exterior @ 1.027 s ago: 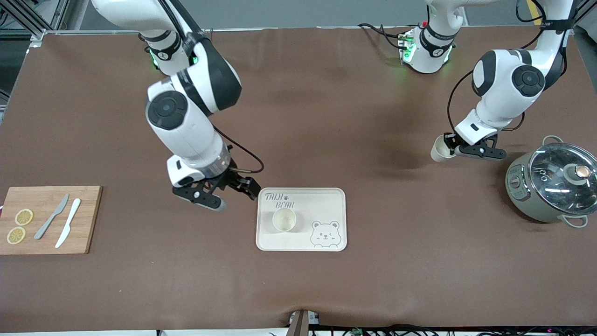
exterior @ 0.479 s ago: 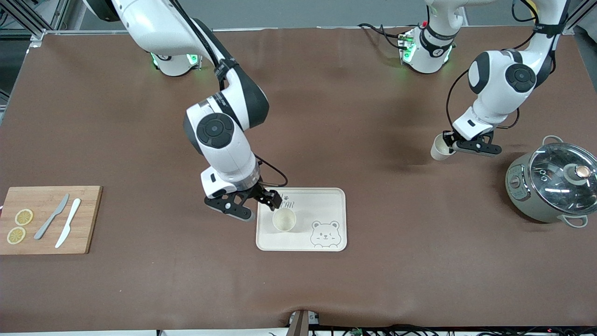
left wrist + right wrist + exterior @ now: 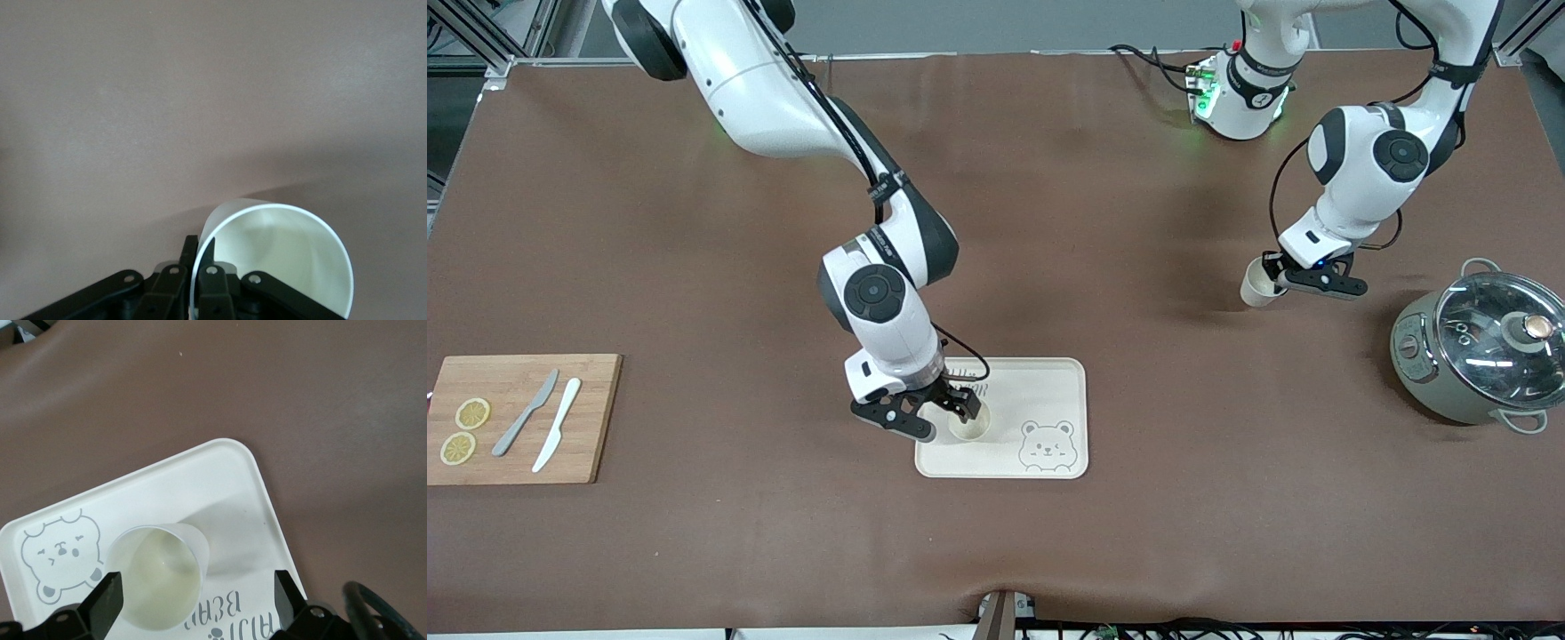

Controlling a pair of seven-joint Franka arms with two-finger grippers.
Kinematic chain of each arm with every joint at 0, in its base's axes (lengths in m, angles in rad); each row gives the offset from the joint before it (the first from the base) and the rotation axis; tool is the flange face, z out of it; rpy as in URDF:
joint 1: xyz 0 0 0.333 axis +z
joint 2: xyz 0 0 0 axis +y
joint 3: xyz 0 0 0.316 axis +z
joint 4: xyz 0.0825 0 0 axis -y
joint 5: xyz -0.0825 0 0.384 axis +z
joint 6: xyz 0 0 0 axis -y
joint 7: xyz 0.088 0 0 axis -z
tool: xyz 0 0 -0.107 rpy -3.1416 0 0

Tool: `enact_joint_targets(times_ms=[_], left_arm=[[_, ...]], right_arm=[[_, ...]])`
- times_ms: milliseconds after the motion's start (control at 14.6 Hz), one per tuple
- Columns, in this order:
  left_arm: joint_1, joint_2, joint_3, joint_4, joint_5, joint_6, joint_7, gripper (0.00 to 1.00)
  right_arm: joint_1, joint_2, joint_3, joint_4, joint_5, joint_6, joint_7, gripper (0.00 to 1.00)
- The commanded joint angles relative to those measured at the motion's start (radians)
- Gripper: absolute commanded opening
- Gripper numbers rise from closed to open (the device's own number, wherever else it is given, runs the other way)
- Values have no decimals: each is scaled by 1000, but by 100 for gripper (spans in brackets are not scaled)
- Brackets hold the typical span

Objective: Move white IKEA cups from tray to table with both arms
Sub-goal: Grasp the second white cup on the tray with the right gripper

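White IKEA cup number one sits upright on the bear tray, and the right gripper is hanging right over it with its fingers spread wide, one each side of the rim. The other cup is pinched by its wall in the left gripper, up over bare table near the pot.

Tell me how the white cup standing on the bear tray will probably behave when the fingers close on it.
The cup on the tray looks small and thin-walled, so it is probably light and may flex slightly. It tapers toward its base, so it could tip if one finger touches first. Its smooth wall may slide upward between the open right gripper fingers.
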Motion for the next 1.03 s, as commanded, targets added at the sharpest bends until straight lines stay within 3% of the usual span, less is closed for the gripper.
enact_joint_targets(times_ms=[0,753,822,890,959], left_arm=[[9,37,-9,-5,-31,64,38,0],[14,102,-9,-2,-30,142,59,0],[14,103,-9,0,-30,142,61,8],[14,105,-9,1,-30,142,75,48],[14,105,-7,1,-30,142,87,64]], right_arm=[[17,32,-9,39,-23,4,25,100],[18,70,-10,36,-24,18,23,100],[18,75,-10,37,-24,21,25,100],[18,79,-10,36,-24,36,25,100],[18,87,-10,36,-24,50,25,100]])
